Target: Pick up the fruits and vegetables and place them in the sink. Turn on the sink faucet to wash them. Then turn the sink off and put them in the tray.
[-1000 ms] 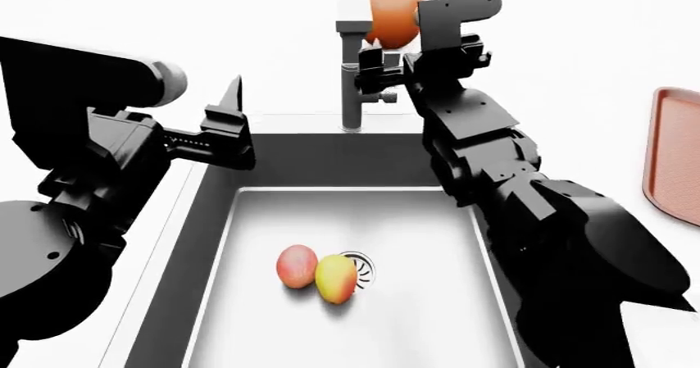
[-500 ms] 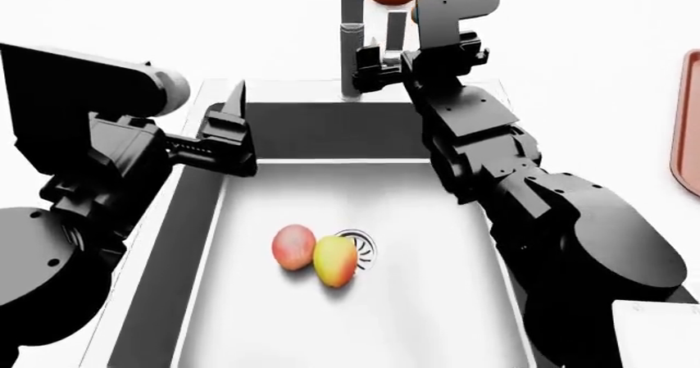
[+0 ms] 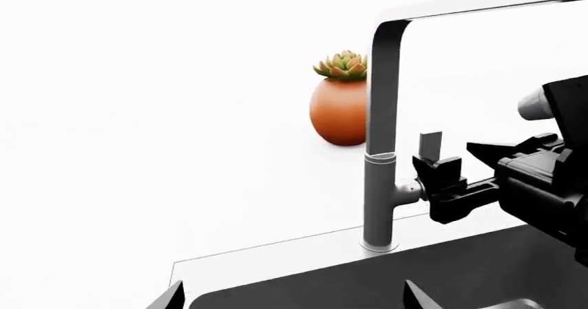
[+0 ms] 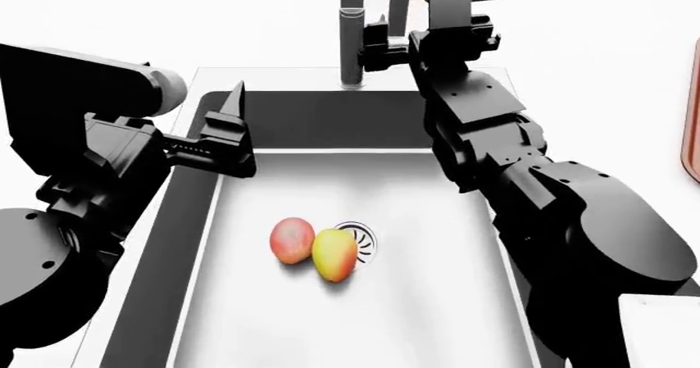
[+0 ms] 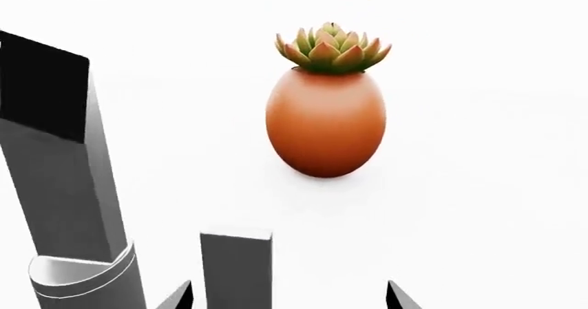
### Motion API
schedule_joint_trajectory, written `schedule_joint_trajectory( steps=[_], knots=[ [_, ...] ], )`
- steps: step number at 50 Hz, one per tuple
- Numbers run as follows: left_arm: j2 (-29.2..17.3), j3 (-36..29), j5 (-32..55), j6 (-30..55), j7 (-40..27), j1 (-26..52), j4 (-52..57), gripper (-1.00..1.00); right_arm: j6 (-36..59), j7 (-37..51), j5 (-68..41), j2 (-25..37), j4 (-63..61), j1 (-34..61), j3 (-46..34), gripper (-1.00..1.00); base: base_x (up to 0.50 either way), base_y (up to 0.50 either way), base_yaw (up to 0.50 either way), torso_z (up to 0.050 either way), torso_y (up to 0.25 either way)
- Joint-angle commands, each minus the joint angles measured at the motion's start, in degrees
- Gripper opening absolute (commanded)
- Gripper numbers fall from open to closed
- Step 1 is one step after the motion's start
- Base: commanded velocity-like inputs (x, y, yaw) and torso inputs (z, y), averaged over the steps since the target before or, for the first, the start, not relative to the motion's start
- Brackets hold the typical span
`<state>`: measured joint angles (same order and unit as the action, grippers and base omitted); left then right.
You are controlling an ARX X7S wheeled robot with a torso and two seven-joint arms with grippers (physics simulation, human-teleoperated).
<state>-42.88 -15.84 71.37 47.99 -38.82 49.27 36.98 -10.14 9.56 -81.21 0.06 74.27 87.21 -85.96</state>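
Note:
Two fruits lie touching on the floor of the sink (image 4: 328, 120), a pinkish-red round one (image 4: 290, 240) and a yellow-green oval one (image 4: 334, 255), beside the drain (image 4: 360, 238). The faucet (image 4: 352, 40) stands at the sink's back edge, its spout reaching over the basin. My right gripper (image 4: 379, 45) is open at the faucet's side. The small lever handle (image 5: 236, 268) rises between its fingertips, close to one of them. My left gripper (image 4: 234, 130) is open over the sink's back left corner, holding nothing. The tray (image 4: 693, 134) shows only as a sliver at the right edge.
An orange egg-shaped pot with a succulent (image 5: 326, 116) stands on the counter behind the faucet (image 3: 382, 151). A pale rectangular object (image 4: 661, 331) lies at the front right of the counter. My right forearm runs along the sink's right wall.
The head view has shifted: the sink now reaches higher, and the tray has slid almost out at the right. The fruits have not moved. The right gripper stays by the faucet lever.

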Motion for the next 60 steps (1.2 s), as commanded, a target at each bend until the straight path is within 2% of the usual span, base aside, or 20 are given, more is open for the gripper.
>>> schedule_joint_trajectory(
  steps=[1, 10, 14, 20, 24, 35, 51, 60],
  knots=[
    [-0.25, 0.10, 0.28, -0.20, -0.10, -0.14, 0.07, 1.00, -0.54, 4.08, -3.11, -0.05, 0.68, 0.76, -0.19, 1.00, 0.00, 0.00, 0.00, 0.000, 0.000],
    [-0.40, -0.05, 0.21, -0.32, -0.28, -0.52, 0.32, 1.00, 0.88, 10.05, 0.89, -0.02, 0.72, -0.04, 4.53, 1.00, 0.00, 0.00, 0.00, 0.000, 0.000],
    [-0.44, -0.22, -0.46, -0.66, 0.17, -0.97, 0.12, 1.00, 2.44, 11.98, 6.07, -0.01, 0.72, -0.73, 10.34, 1.00, 0.00, 0.00, 0.00, 0.000, 0.000],
    [-0.30, -0.61, -1.51, -1.11, 0.90, -1.29, -0.42, 1.00, 5.45, 12.90, 18.02, -0.03, 0.72, -1.77, 23.46, 1.00, 0.00, 0.00, 0.00, 0.000, 0.000],
    [-0.34, -0.64, -1.48, -1.14, 0.87, -1.29, -0.44, 1.00, 6.04, 12.50, 21.75, -0.05, 0.71, -2.05, 27.44, 1.00, 0.00, 0.00, 0.00, 0.000, 0.000],
    [-0.46, -0.81, -1.46, -1.22, 0.77, -1.44, -0.23, 1.00, 2.87, 10.37, 20.92, -0.05, 0.69, 0.28, 24.54, 1.00, 0.00, 0.00, 0.00, 0.000, 0.000],
    [-0.57, -1.06, -1.21, -1.12, 0.49, -1.23, -0.07, 1.00, -1.46, 8.01, 9.62, -0.04, 0.62, 4.89, 11.34, 1.00, 0.00, 0.00, 0.00, 0.000, 0.000],
    [-0.61, -1.23, -1.29, -1.17, 0.44, -1.20, -0.08, 1.00, 0.23, 10.83, 17.05, 1.48, 0.69, 4.07, 19.00, 1.00, 0.00, 0.00, 0.00, 0.000, 0.000]
  ],
)
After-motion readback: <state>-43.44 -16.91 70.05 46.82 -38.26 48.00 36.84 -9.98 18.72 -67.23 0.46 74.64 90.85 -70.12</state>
